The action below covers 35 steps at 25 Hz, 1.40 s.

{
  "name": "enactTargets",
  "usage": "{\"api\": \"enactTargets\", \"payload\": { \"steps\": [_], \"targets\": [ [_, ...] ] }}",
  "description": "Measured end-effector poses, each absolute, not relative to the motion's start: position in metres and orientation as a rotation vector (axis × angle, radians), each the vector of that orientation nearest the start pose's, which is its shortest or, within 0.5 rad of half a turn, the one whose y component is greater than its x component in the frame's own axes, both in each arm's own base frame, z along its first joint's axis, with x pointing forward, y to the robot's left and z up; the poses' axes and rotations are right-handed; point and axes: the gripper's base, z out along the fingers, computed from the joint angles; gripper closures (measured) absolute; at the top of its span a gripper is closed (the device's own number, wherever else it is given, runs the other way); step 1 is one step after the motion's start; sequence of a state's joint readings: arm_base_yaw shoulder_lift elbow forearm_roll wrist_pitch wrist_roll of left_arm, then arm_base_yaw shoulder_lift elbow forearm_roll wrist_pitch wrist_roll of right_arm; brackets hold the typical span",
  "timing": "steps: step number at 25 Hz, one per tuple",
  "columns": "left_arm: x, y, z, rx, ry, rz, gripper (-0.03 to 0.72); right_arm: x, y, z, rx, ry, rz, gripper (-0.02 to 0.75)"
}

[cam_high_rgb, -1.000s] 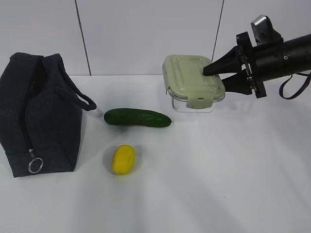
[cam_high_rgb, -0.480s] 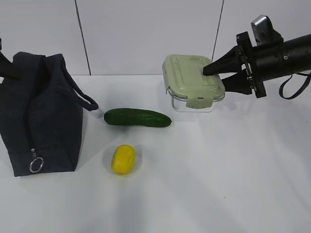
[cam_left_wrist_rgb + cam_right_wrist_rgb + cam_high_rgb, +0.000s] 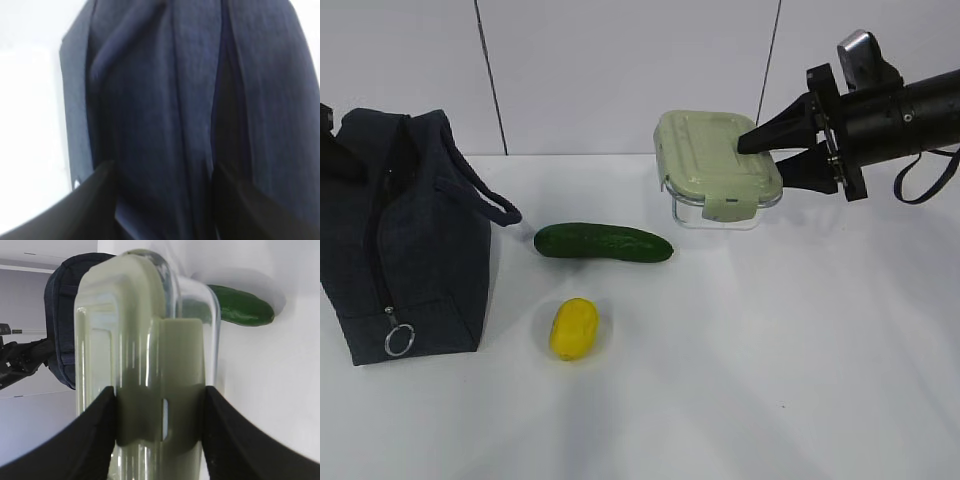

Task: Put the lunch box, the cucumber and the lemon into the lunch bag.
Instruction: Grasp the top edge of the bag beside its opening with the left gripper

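Exterior view — right end effector (image 3: pixel 768 158) gripped the lunch box (image 3: pixel 718 168), tilted; the lunch bag (image 3: pixel 405 240) had shifted slightly, left end effector (image 3: pixel 165 200) apparently straddling its fabric.

The lunch bag (image 3: pixel 405 235) has been tugged slightly, its handle shifting.
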State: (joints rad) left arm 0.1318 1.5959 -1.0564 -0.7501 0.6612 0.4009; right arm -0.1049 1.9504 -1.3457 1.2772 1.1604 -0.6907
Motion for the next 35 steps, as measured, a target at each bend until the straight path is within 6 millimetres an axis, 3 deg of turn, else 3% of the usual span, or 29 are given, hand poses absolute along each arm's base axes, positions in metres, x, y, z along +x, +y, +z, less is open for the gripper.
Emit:
{"api": "enactTargets", "payload": {
  "steps": [10,21,25,27,35],
  "targets": [
    [0.346,0.006,0.257,-0.303,2.399,-0.622,0.28,0.395,0.039,0.227,0.07,2.402,1.448,0.358],
    [0.339,0.002,0.253,-0.216,2.487,-0.641,0.494,0.395,0.039,0.227,0.07,2.401,1.449,0.358],
    [0.337,0.001,0.252,-0.202,2.509,-0.663,0.65,0.396,0.039,0.228,0.076,2.394,1.456,0.358],
    [0.336,0.0,0.252,-0.193,2.523,-0.677,0.687,0.396,0.041,0.229,0.082,2.382,1.47,0.358],
    [0.331,-0.004,0.251,-0.165,2.567,-0.729,0.694,0.393,0.086,0.235,0.016,2.354,1.578,0.358]
  ]
}}
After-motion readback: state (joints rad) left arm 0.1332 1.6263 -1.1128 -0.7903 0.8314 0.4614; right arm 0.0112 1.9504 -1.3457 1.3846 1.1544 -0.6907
